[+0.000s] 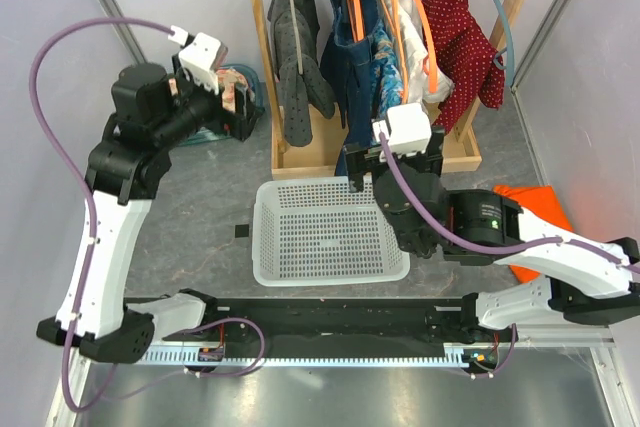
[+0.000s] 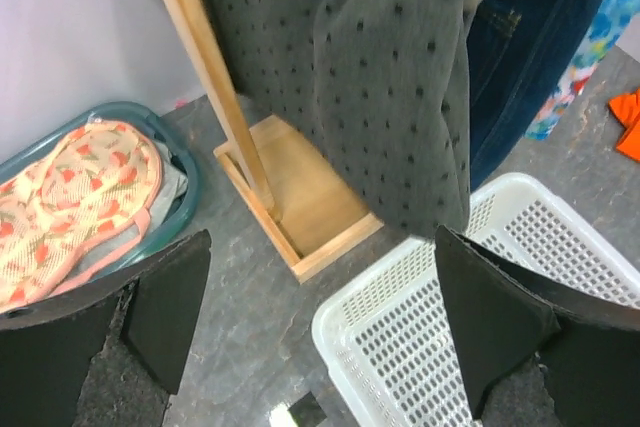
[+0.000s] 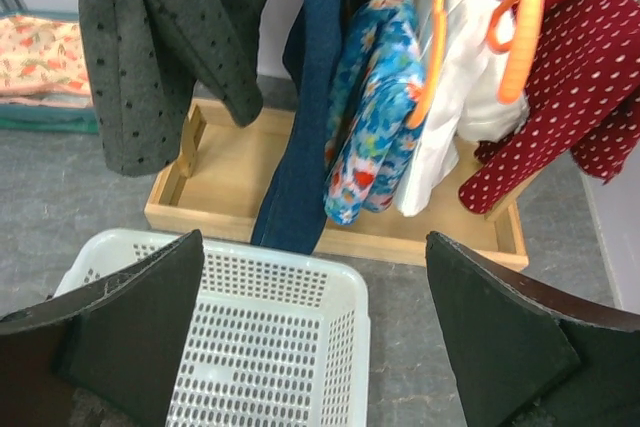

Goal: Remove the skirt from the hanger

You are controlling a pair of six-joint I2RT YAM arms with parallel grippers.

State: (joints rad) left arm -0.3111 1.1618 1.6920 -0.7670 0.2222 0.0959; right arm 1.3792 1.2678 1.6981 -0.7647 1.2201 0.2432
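Observation:
Several garments hang on a wooden rack (image 1: 262, 67): a grey dotted one (image 1: 297, 67) (image 2: 380, 77) (image 3: 150, 57), a dark denim one (image 1: 350, 47) (image 3: 300, 127), a blue floral one (image 1: 385, 57) (image 3: 375, 107) on an orange hanger (image 3: 435, 37), a white one (image 3: 455, 97) and a red dotted one (image 1: 465, 37) (image 3: 570, 77). Which of these is the skirt I cannot tell. My left gripper (image 1: 238, 112) (image 2: 320, 327) is open, left of the rack and facing the grey garment. My right gripper (image 1: 395, 162) (image 3: 315, 327) is open in front of the rack's base, below the denim and floral garments. Neither holds anything.
A white perforated basket (image 1: 265, 237) (image 2: 340, 317) (image 3: 250, 247) sits in front of the rack. A teal tub (image 1: 245, 82) (image 2: 190, 167) with peach patterned cloth is at the left. An orange cloth (image 1: 530, 207) lies at the right. Grey walls close in both sides.

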